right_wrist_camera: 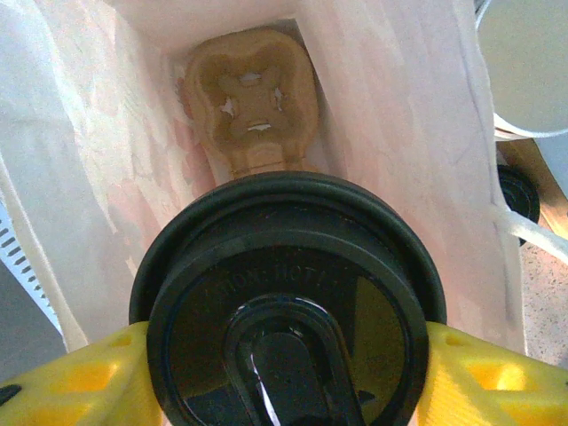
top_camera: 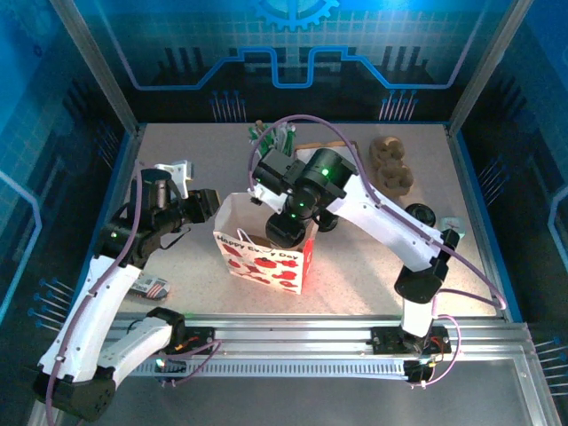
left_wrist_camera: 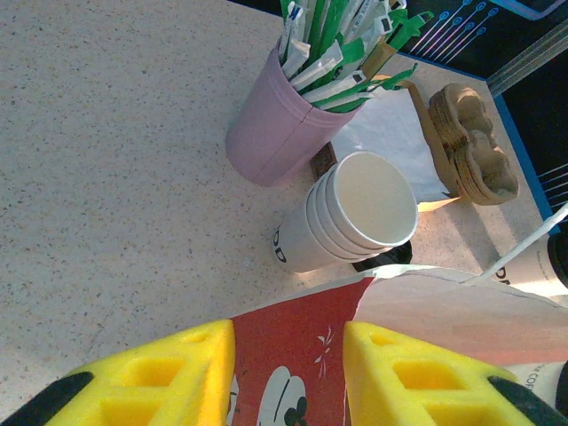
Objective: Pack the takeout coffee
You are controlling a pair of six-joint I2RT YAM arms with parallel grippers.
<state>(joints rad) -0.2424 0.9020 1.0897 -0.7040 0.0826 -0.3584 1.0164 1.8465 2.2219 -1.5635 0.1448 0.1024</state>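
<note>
The takeout coffee [right_wrist_camera: 288, 302], seen from above as a round black lid, sits between the yellow fingers of my right gripper [right_wrist_camera: 288, 377], which is shut on it. It hangs inside the open mouth of the red-and-white gift bag [top_camera: 266, 262], whose white inner walls [right_wrist_camera: 89, 177] surround it. A brown cup carrier [right_wrist_camera: 253, 102] lies on the bag's bottom, beneath the cup. My left gripper [left_wrist_camera: 288, 373] is at the bag's left end [top_camera: 209, 202], its fingers part open at the narrow red side panel [left_wrist_camera: 293, 346].
Behind the bag stand a pink cup of green-white sticks [left_wrist_camera: 275, 133], a stack of nested white cups [left_wrist_camera: 355, 217], a white napkin [left_wrist_camera: 390, 133] and stacked brown carriers [top_camera: 390, 164]. Black lids [top_camera: 419, 213] lie to the right. A small packet [top_camera: 151, 286] lies near the left arm.
</note>
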